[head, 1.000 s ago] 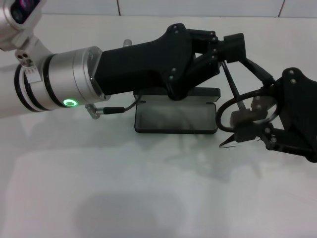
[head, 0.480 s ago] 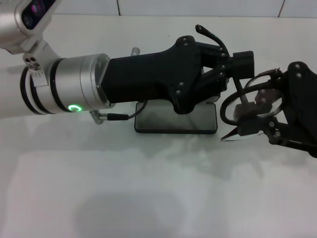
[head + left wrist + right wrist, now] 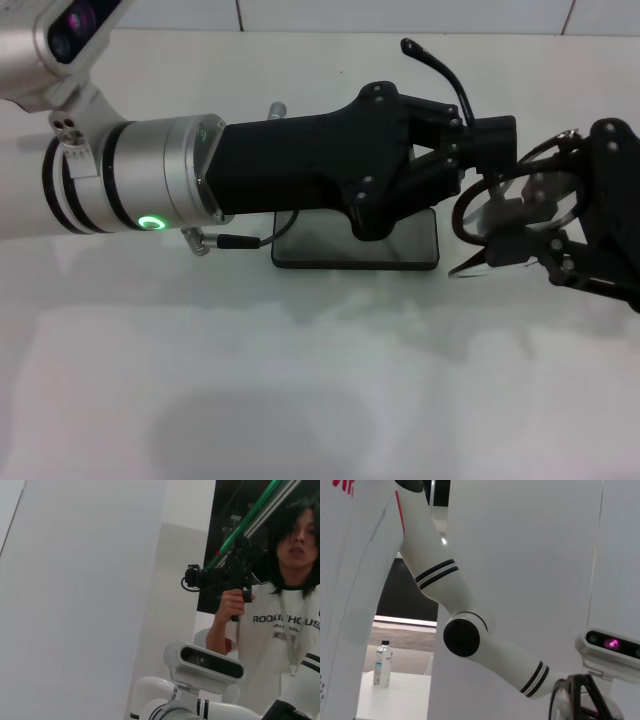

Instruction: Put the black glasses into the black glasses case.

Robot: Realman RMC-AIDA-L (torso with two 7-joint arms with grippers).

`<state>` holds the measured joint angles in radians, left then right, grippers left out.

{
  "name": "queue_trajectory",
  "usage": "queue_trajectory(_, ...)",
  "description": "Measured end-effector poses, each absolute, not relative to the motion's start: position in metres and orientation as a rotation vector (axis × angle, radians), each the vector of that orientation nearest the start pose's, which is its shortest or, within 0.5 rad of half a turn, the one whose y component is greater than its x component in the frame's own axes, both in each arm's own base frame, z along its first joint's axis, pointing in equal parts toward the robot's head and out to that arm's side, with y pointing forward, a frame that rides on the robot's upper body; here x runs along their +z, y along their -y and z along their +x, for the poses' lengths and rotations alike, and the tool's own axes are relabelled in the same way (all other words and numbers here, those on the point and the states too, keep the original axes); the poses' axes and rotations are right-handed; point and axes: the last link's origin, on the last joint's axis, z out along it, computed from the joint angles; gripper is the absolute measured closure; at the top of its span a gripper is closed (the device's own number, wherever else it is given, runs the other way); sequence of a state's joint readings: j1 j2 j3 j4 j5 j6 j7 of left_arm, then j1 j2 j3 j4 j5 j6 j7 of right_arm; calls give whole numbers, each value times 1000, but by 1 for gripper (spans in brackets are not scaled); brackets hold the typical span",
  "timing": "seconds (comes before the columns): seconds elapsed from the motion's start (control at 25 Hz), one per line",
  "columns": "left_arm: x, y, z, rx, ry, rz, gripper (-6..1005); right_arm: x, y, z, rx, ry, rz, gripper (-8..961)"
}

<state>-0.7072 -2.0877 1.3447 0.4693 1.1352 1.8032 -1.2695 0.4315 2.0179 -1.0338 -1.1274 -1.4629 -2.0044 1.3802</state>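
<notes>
In the head view the black glasses (image 3: 497, 205) hang in the air just right of the open black glasses case (image 3: 402, 243). My right gripper (image 3: 522, 215) is shut on their frame by the lens. My left gripper (image 3: 490, 138) reaches across above the case and is shut on one temple arm (image 3: 440, 66), which sticks up and back. The case lies flat on the white table with its grey inside showing; its lid is hidden behind the left gripper. The right wrist view shows part of the glasses frame (image 3: 575, 695).
The left arm's silver wrist (image 3: 150, 180) and a cable (image 3: 235, 238) hang over the table to the left of the case. A person (image 3: 287, 620) holding a camera shows in the left wrist view. A water bottle (image 3: 382, 664) stands far off in the right wrist view.
The glasses have hardly moved. The temple arm that hung down now points up and back. The left gripper has moved right, covering more of the case.
</notes>
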Motion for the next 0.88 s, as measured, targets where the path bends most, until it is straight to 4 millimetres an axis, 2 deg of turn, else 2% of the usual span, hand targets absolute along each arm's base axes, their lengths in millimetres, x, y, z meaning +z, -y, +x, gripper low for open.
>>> queue_trajectory(0.36, -31, -309, -120, -1658, 188, -2890, 950, 74, -278, 160, 1157, 343, -2944, 831)
queue_trajectory(0.56, -25, -319, -128, -1690, 249, -2710, 950, 74, -271, 163, 1175, 365, -2950, 831)
queue_trajectory(0.88, -15, -335, -154, -1666, 420, -2433, 951, 78, -261, 168, 1228, 480, -2894, 830)
